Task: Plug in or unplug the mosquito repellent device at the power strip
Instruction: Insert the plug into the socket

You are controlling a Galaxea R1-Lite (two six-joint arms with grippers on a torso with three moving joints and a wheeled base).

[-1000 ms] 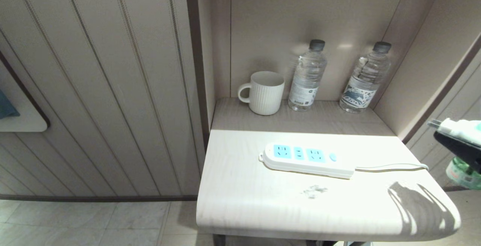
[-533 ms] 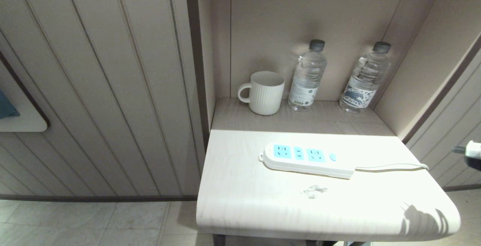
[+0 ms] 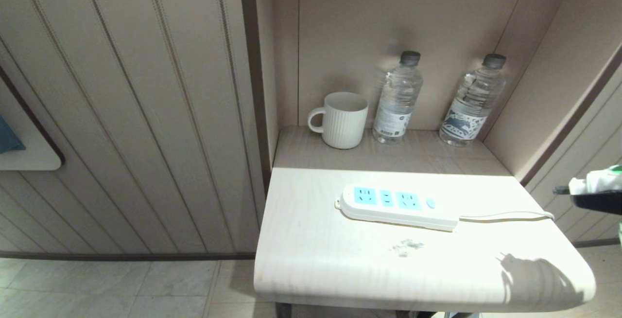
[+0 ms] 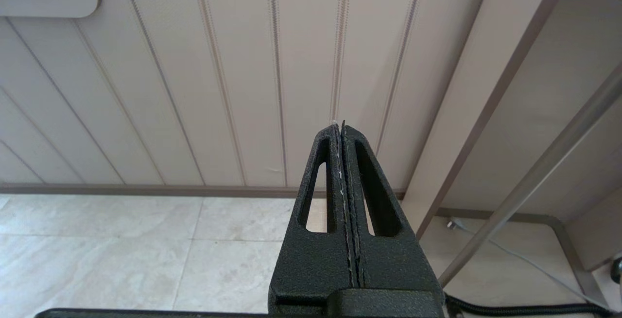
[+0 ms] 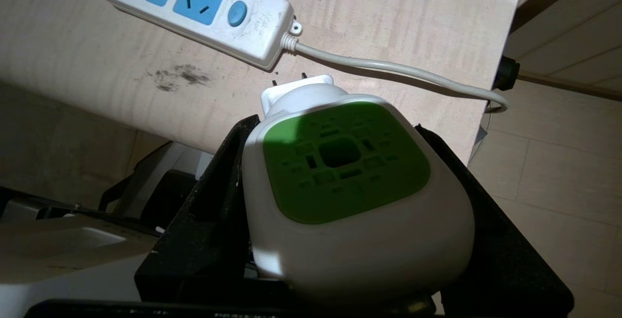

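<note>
Plainly white mosquito repellent device [image 5: 357, 201], green-patched top, two prongs.

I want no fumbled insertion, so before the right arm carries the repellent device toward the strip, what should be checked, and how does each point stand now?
1. Grip: right gripper clamps the mosquito repellent device on both sides: ok.
2. Prongs exposed, pointing toward the tabletop: ok.
3. Power strip sockets all free: ok.
4. Device over a socket: it sits off the table's right edge: not ok.
5. Cord trails right, under the likely approach path: cannot tell if it interferes.
6. Left gripper parked low beside the table, away from it: ok.
</note>
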